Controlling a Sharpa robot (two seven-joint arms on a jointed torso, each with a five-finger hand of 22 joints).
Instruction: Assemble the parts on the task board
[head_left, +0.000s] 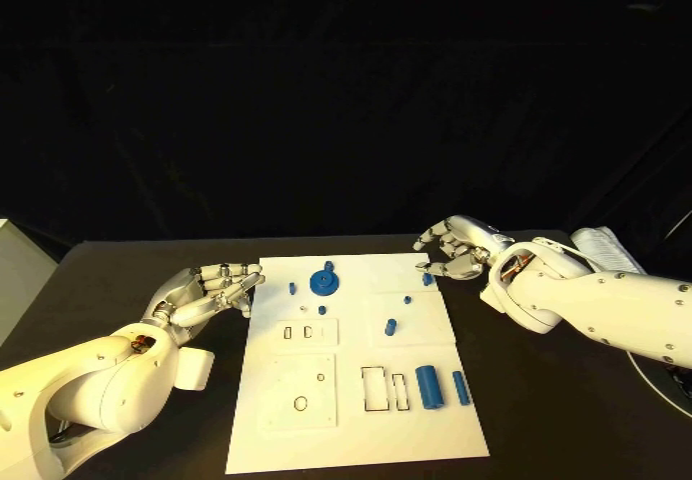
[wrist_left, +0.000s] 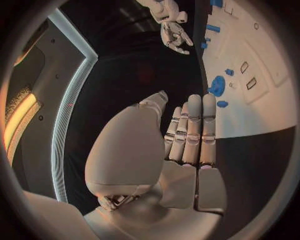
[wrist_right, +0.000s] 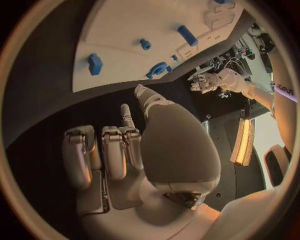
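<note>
The white task board (head_left: 361, 420) lies in the middle of the black table. A round blue part (head_left: 326, 283) stands near its far left corner, with small blue parts (head_left: 391, 326) scattered across the far half. Two blue cylinders (head_left: 428, 386) lie side by side on the right. My left hand (head_left: 224, 288) hovers at the board's left edge, fingers (wrist_left: 194, 130) straight, holding nothing. My right hand (head_left: 454, 250) hovers over the far right corner with its fingers (wrist_right: 115, 150) bent and nothing in them, just above a small blue part (head_left: 428, 279).
Rectangular slots (head_left: 384, 388) and small holes (head_left: 300, 403) are cut into the board's near half. A white box (head_left: 18, 270) stands at the table's far left edge. Bare black tabletop (head_left: 548, 420) runs along both sides of the board.
</note>
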